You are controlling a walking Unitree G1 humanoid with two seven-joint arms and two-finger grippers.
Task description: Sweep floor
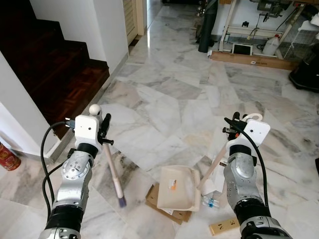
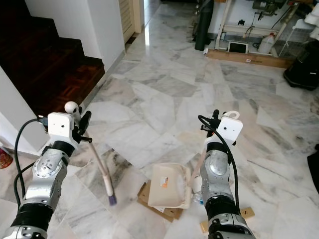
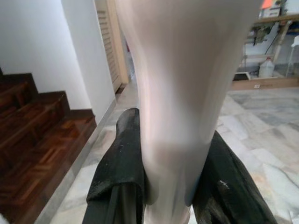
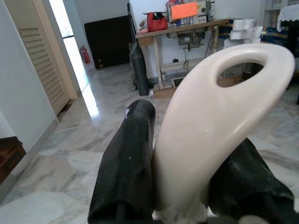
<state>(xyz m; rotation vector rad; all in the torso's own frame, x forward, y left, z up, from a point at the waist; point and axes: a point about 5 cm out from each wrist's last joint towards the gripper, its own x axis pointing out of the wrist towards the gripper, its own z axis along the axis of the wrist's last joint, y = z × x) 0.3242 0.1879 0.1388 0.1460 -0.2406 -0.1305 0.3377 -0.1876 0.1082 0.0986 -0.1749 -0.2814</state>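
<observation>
My left gripper is shut on the pale handle of a small broom, as the left wrist view's black fingers show. The handle has a round knob on top, and its dark bristle end points down towards the marble floor. My right gripper is shut on the cream looped handle of a dustpan. The dustpan's pan rests on the floor between my arms, partly over a flat piece of cardboard. A crushed clear plastic bottle lies just right of the pan.
A small wooden block lies by my right arm. Dark wooden stairs and a white wall stand to the left, with a red tin at the far left. A long plank, a jug and a black bag sit at the back.
</observation>
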